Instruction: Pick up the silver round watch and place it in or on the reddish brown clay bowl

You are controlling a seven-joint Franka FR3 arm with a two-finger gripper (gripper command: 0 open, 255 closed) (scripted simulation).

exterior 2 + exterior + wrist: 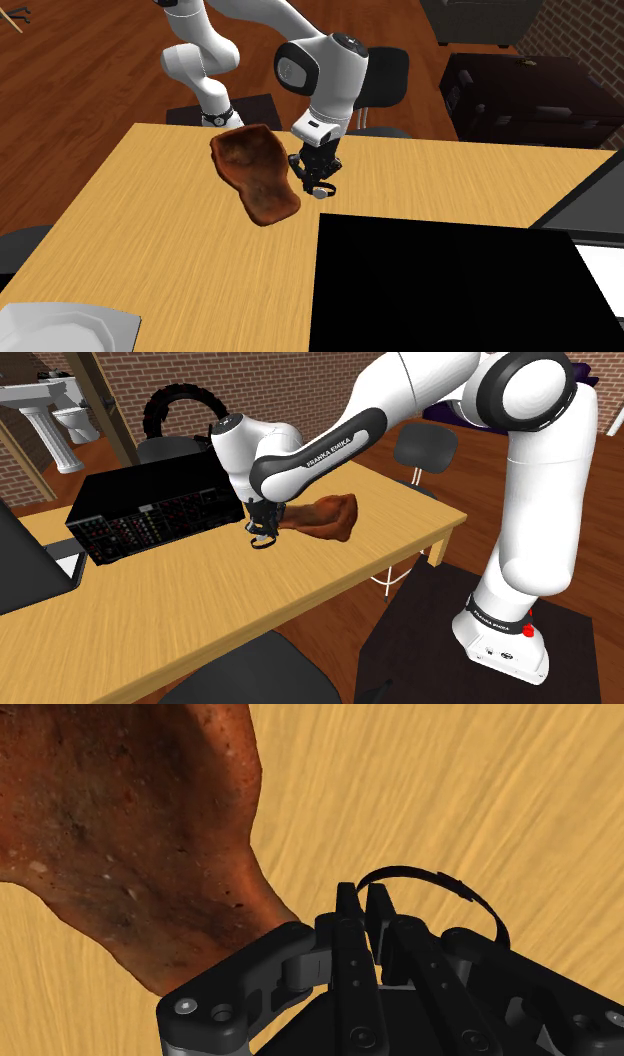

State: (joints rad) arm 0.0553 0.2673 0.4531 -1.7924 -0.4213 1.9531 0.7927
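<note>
The reddish brown clay bowl (325, 515) (255, 172) (130, 824), an irregular rough shape, rests on the wooden table (200, 592). My gripper (262, 532) (318, 185) (362, 899) hovers low over the tabletop right beside the bowl's narrow end. Its fingers are almost together, shut on the watch (262, 541) (321, 193). The watch's thin black strap (440, 879) arcs out from between the fingertips, and its small silver round face hangs below them in the second exterior view. I cannot tell whether the watch touches the table.
A large black electronics box (150, 512) (450, 285) stands on the table close to the gripper, opposite the bowl. A dark screen (30, 567) is at the shoulder view's left. Office chairs (425, 447) stand around the table. A white plate (60, 330) lies at a corner.
</note>
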